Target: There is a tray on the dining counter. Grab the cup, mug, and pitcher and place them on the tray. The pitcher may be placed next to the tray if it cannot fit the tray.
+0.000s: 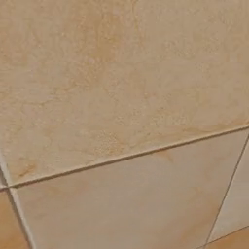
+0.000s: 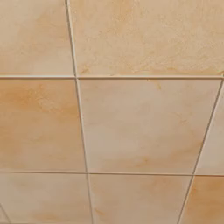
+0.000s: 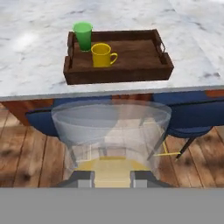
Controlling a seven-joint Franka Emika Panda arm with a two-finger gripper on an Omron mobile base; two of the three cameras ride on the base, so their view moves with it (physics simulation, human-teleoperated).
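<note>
Clear glass of the pitcher (image 3: pixel 111 135) looms closest to the hand camera, its wide rim spreading across the lower middle of the view and orange-yellow liquid pooled at its bottom. Two dark fingers (image 3: pixel 81 178) rise at six o'clock, one on each side of the pitcher's base, set narrow and closed on the vessel, which hangs clear of the wooden floor (image 3: pixel 26 153) below.

Reading left to right beyond the glass: a blue chair seat (image 3: pixel 43 120) shows at nine o'clock under the edge of the dining counter (image 3: pixel 30 57), whose white-grey marble surface fills the upper half of the view over a reddish wood base. At about twelve o'clock the dark brown tray (image 3: pixel 131 57) sits on the surface near its front edge, with handles at both ends. Inside the tray, the green cup (image 3: pixel 82 36) stands upright in the far left corner. Just beside it, toward the front and slightly right, the yellow mug (image 3: pixel 102 55) stands upright with its loop handle pointing toward three o'clock. The right half of the tray floor lies bare. A second blue chair (image 3: pixel 192 116) with dark legs sits at three o'clock below the surface.

Both base cameras look at tan tiles with orange mottling (image 1: pixel 121 73) crossed by thin pale grout lines (image 2: pixel 81 127); whether this is floor or wall cannot be told.
</note>
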